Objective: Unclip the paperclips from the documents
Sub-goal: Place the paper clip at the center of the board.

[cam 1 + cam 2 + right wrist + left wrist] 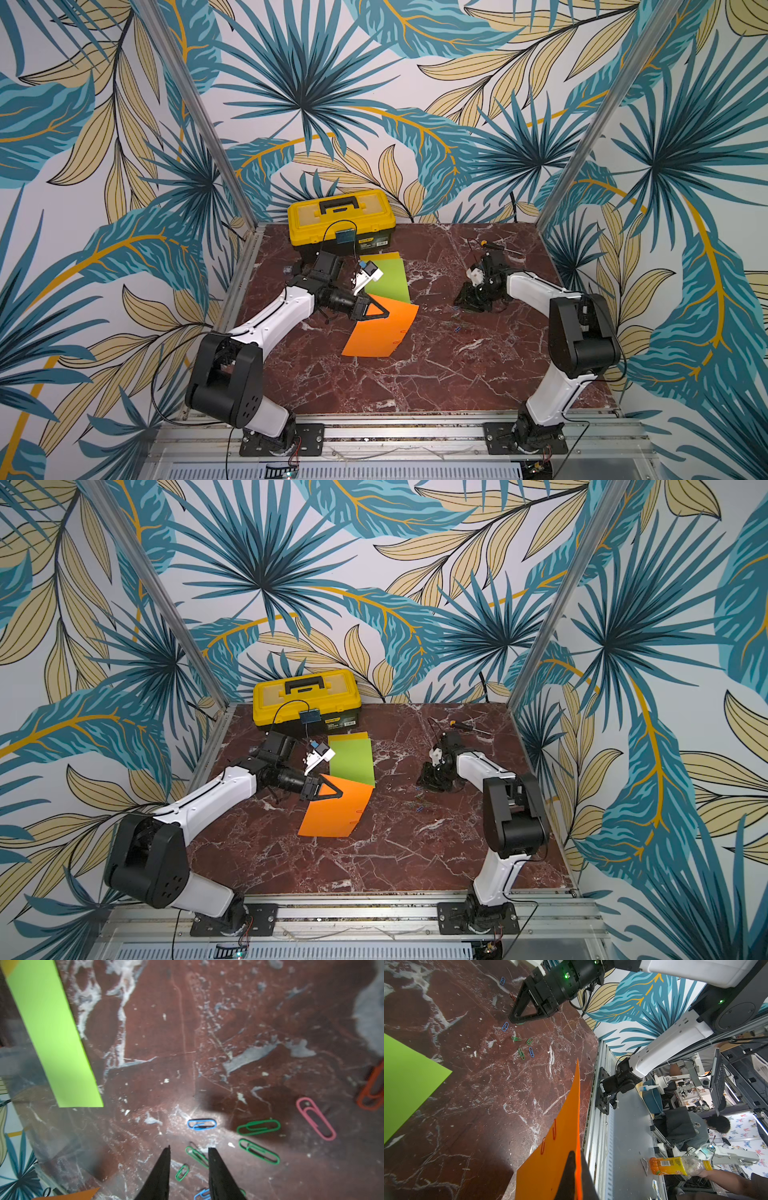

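A lime green sheet (390, 278) lies flat just in front of the yellow toolbox (338, 220). The edge of a yellow sheet (386, 254) peeks out beneath it on the toolbox side. Farther from the toolbox, an orange sheet (380, 332) bows upward, partly lifted, with two red paperclips (554, 1132) on one edge. Loose paperclips (201, 1124) in blue, green, pink and red lie scattered well apart from the toolbox, toward its right.
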Robot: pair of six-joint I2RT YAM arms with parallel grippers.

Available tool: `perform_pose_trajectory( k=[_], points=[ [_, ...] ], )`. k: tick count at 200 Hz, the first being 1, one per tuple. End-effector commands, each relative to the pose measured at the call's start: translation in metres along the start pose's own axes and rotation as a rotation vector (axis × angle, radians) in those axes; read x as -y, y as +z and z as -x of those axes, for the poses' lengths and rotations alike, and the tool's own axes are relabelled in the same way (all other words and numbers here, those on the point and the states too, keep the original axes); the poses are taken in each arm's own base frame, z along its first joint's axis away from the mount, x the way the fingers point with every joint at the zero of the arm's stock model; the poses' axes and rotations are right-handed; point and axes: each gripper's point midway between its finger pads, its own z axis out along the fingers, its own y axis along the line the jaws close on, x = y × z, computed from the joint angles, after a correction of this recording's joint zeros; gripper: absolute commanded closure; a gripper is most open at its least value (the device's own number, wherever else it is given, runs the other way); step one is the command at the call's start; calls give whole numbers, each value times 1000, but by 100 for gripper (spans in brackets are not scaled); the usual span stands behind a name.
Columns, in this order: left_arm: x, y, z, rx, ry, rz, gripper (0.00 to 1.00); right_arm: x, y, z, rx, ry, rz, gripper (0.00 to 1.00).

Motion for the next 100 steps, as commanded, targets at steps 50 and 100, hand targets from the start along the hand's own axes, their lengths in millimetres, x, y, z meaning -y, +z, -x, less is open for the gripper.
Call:
perform_pose_trajectory(
  k=[50,100],
  points=[
    [28,-12,15,42,63,-52,100,-108,-51,-33,190,-398,412,51],
    [45,-25,30,82,120,-98,100,-147,-92,-60,312,-598,595,37]
  ],
)
